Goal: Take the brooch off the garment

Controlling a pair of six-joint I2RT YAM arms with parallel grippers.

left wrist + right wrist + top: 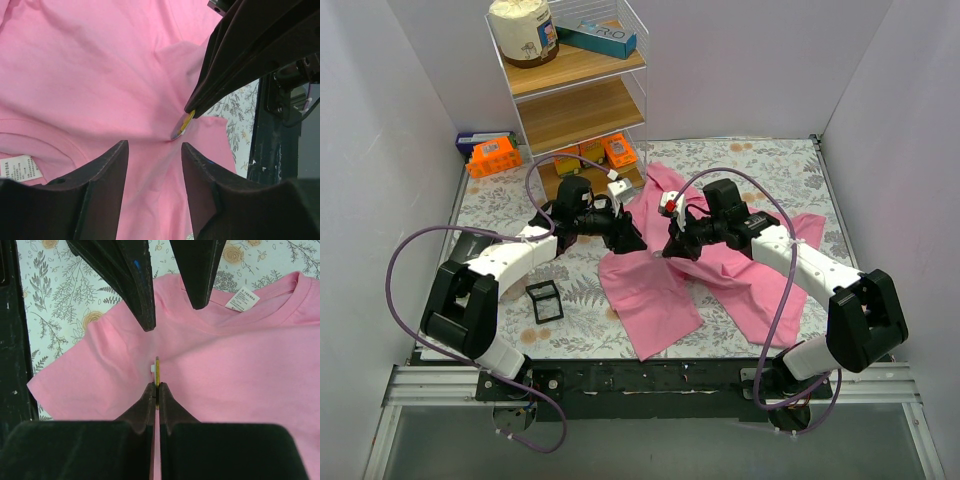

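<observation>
Top external view, left to right: the left hand (pixel 636 242) hovers well above the garment (pixel 655 300), a pink T-shirt spread on the floral-clothed desk (pixel 492 210). Its fingers are spread apart and hold nothing. Just ahead of its fingertips, in line with the gap between them, the brooch (pixel 181 128) stands edge-on, held in the air clear of the cloth. The right hand (pixel 668 250), facing the left tip to tip, has its fingers pressed together on the disc's rim. By these views the brooch is already off, and passing it to the left hand is the step in hand. It would likely go best if the left hand closed on the brooch itself. The right would then open and draw straight back toward its own wrist, so the thin disc does not slip.
</observation>
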